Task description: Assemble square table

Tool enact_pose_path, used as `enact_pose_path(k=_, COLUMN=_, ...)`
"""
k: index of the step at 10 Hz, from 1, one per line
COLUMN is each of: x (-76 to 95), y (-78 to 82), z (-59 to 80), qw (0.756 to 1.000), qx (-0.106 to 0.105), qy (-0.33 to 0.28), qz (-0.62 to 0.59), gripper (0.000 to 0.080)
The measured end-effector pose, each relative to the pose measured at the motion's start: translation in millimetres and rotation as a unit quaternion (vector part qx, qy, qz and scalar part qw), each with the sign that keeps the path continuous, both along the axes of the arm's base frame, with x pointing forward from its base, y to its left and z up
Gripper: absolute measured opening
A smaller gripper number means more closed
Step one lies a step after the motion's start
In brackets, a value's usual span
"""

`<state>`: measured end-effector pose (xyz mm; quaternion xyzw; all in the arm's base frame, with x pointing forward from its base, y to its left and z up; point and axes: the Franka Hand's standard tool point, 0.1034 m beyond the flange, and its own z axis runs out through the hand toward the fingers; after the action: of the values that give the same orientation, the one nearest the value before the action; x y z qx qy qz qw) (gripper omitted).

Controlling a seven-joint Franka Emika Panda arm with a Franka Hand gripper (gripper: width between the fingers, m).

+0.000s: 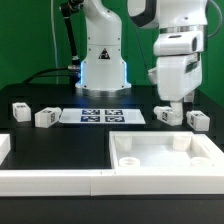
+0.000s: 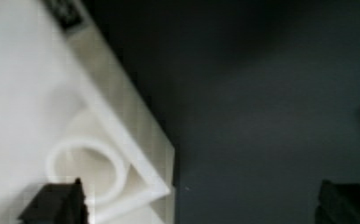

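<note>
The arm hangs upright, its gripper (image 1: 172, 103) pointing down just behind the square table top (image 1: 165, 152), fingers spread wide and empty. The top is smooth white plastic with a raised rim and a round corner socket (image 2: 88, 165). Blocky tagged legs (image 1: 45, 117), seemingly four, lie behind it.

A black table (image 1: 60, 150) carries everything. The flat marker board (image 1: 100, 116) lies near its middle. To the exterior view's left of that board sit two white blocks, the outer leg (image 1: 20, 111) and the inner leg (image 1: 45, 118), a little apart. To the exterior view's right lie the third leg (image 1: 165, 115) and the fourth leg (image 1: 197, 120). The white square top (image 1: 150, 158) rests at the near right, rim upward. A low white rail (image 1: 50, 182) runs along the near edge
</note>
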<state>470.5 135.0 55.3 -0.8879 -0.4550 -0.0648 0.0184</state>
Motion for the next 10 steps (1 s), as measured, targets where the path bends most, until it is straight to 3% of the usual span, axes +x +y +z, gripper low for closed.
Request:
enact_pose_path(k=2, x=-3.9, y=7.8, z=-0.4, qw=0.996, qx=0.013, qy=0.012, qz=-0.085, gripper=0.0649)
enact_pose_path(k=3, x=-16.4, y=30.0, z=-1.6, qw=0.986, qx=0.025, qy=0.028, qz=-0.161, gripper=0.0649)
enact_pose_path(k=6, x=-33.8, y=74.4, z=-9.6, qw=0.936, qx=0.047, qy=0.076, qz=-0.341, gripper=0.0649)
enact_pose_path(k=9, x=-34.6, y=76.7, z=-14.0, qw=0.918, qx=0.055, qy=0.078, qz=-0.384, gripper=0.0649)
enact_pose_path(k=10, x=-38.0, y=74.6, z=-15.2, qw=0.919, qx=0.044, qy=0.09, qz=-0.382, gripper=0.0649)
